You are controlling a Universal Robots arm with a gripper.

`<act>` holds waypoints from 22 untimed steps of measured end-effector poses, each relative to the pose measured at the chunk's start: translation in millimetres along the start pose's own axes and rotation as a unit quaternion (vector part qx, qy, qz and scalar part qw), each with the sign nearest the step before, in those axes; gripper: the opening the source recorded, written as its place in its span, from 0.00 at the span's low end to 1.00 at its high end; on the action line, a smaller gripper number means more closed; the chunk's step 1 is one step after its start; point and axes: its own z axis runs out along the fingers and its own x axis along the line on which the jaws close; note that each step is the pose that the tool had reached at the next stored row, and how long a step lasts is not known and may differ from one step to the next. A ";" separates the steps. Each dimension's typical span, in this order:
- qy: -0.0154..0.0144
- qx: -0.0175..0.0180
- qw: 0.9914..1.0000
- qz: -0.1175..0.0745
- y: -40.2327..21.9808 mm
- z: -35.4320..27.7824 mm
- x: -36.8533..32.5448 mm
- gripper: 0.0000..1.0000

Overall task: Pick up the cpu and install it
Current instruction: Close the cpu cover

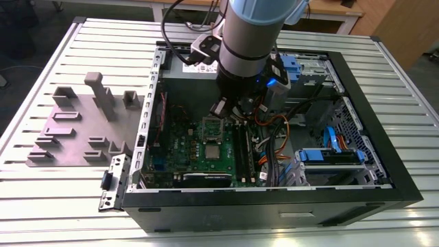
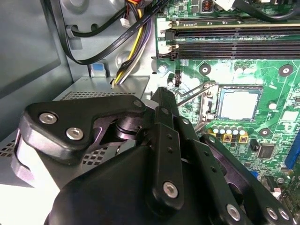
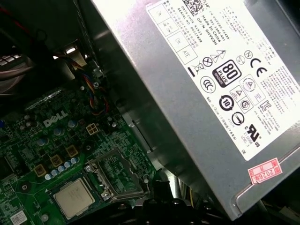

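The cpu [image 1: 214,152] is a small silvery square lying flat in its socket on the green motherboard inside the open computer case [image 1: 357,92]. Both wrist views show the cpu [image 2: 238,104] [image 3: 74,198] with its metal top up. The socket frame [image 1: 213,127] [image 3: 117,173] stands flipped open beside it, on the power supply's side. My black gripper [image 1: 229,110] hangs just above that frame's far edge, a short way from the cpu. Its fingers [image 2: 162,93] are shut with nothing between them.
A grey power supply box [image 3: 211,93] with a white label stands close to the gripper. Memory slots [image 2: 225,44], loose cables [image 1: 274,128] and a blue drive cage [image 1: 329,154] crowd the case. A grey fixture plate [image 1: 75,128] lies outside on the exterior view's left.
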 end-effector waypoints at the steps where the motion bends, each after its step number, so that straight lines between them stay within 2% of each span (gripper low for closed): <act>1: 0.000 0.000 1.000 0.000 0.1 -0.2 0.0 0.11; 22: 0.001 0.000 1.000 -0.001 0.4 -3.1 0.8 0.11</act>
